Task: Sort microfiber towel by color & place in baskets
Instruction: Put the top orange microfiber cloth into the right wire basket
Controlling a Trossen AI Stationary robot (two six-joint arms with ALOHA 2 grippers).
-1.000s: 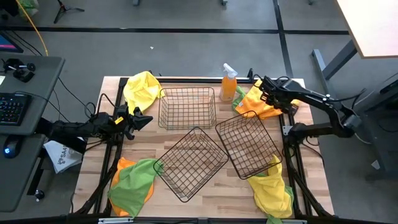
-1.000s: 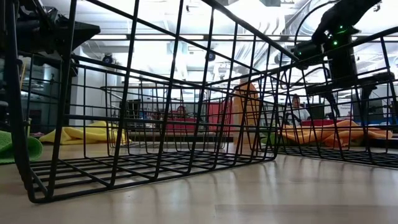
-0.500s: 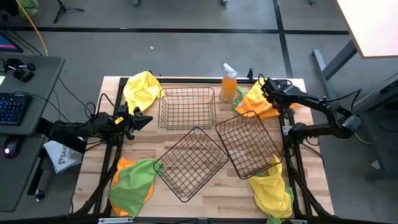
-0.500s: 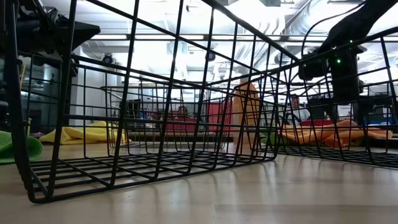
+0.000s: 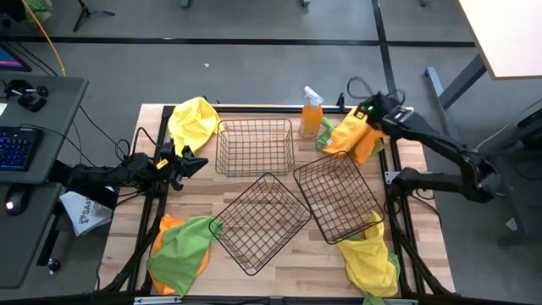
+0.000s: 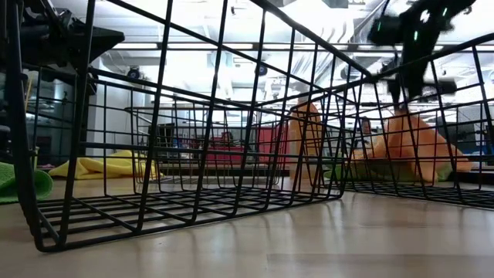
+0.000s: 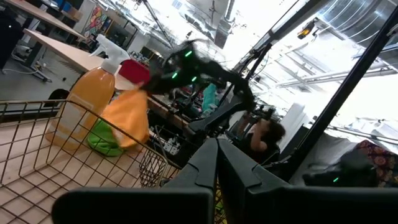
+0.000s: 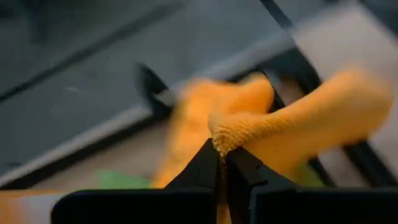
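An orange towel [image 5: 356, 138] lies at the table's far right corner, over a green towel [image 5: 325, 141]. My right gripper [image 5: 367, 113] is above it, shut on it. In the low view the orange towel [image 6: 413, 150] rises to a peak under that gripper. Three wire baskets stand on the table: one at the far middle [image 5: 254, 146], one at the near middle [image 5: 259, 222] and one at the right [image 5: 339, 196]. My left gripper [image 5: 201, 163] waits shut at the table's left side, holding nothing. My right gripper pinches a bunched fold of the orange towel [image 8: 231, 135] between its two fingertips. It comes from above, pointing down. The towel hangs below the fingers in a tent shape, and its lower part [image 6: 421, 171] rests on the table.
An orange spray bottle [image 5: 312, 113] stands at the far edge beside the held towel. A yellow towel [image 5: 192, 121] lies at the far left. A green towel over an orange one [image 5: 179, 250] lies at the near left, and a yellow towel [image 5: 370, 258] at the near right.
My right gripper has risen while shutting on the orange towel. The towel's middle has been pulled up into a peak while its lower edge has stayed on the table.
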